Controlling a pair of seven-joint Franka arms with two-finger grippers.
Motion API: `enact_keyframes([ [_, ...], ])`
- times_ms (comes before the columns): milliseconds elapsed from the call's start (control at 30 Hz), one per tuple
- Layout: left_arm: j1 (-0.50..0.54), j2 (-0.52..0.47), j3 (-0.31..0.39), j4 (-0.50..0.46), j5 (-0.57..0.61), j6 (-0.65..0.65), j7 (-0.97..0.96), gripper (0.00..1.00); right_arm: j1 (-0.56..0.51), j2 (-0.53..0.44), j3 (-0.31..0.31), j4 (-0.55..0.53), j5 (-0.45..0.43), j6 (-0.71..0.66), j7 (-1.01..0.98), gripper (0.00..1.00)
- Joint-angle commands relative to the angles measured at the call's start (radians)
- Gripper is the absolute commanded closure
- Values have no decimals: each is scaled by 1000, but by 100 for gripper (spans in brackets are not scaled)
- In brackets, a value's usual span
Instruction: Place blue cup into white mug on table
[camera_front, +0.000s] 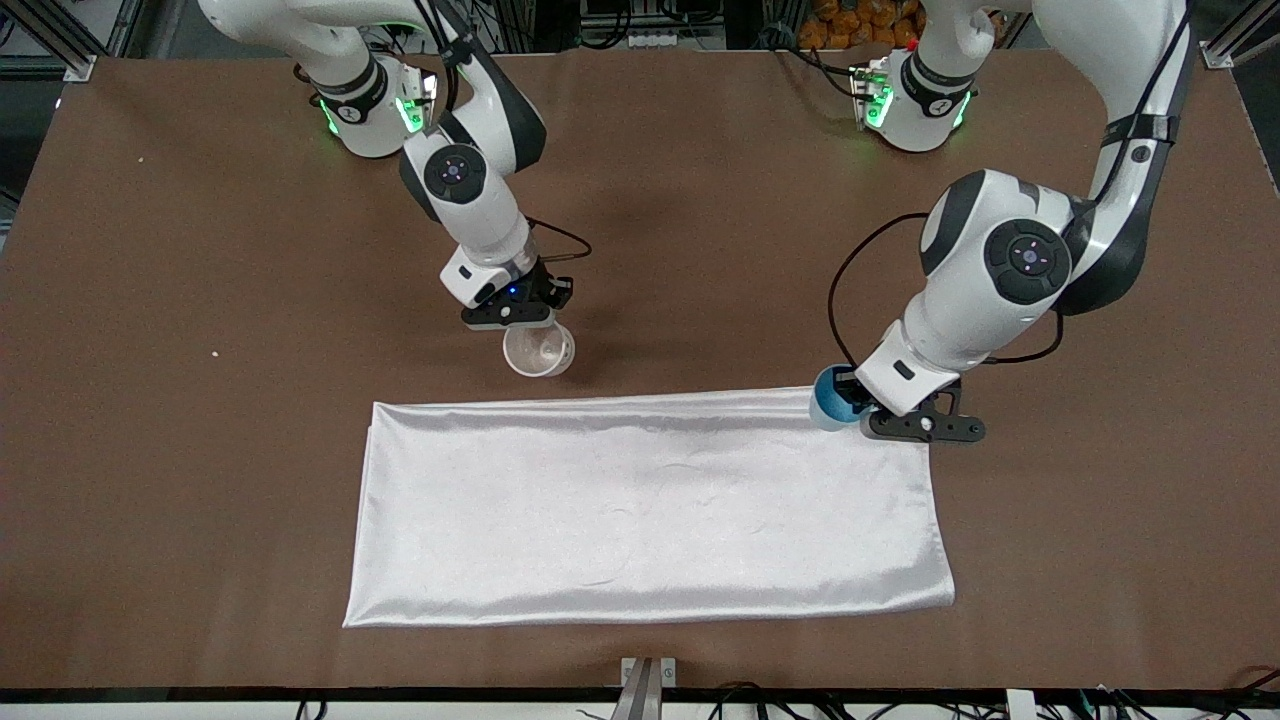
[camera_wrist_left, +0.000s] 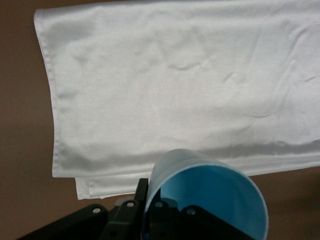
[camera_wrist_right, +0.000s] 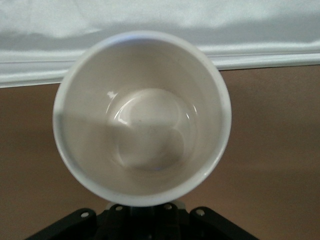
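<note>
— Right, front view first; where do the cup and mug sit?
— Blue cup is in the left gripper, over the white cloth's corner toward the left arm's end; tilted, its axis leaning, only its right side hidden by the gripper. White mug is at the right gripper, over bare table just past the cloth's edge, mouth facing the camera; its handle is hidden.

— Left wrist view?
— Cup tipped, pale blue inside showing; the fingers are clamped on its wall, lower part cut off; cloth lies spread below, edge folded.

— Right wrist view?
— Mug mouth toward the lens, off-white inside empty; the gripper is closed on its rim; cloth's edge near, brown table beneath.
</note>
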Motion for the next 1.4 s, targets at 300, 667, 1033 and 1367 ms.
enact_keyframes([
  [300, 2, -27, -67, -35, 7, -33, -100, 100, 120, -37, -6, -29, -67, 33, 314, 100],
  [667, -21, -46, -75, -35, 27, -33, -134, 100, 157, 69, -6, -23, -320, 105, 586, 100],
  [1033, -9, -46, -75, -36, 90, -33, -139, 100, 180, 173, -5, 44, -460, 119, 776, 100],
  [1367, -6, -52, -69, -32, 91, -76, -137, 100, 172, 187, -5, 69, -449, 111, 908, 0],
])
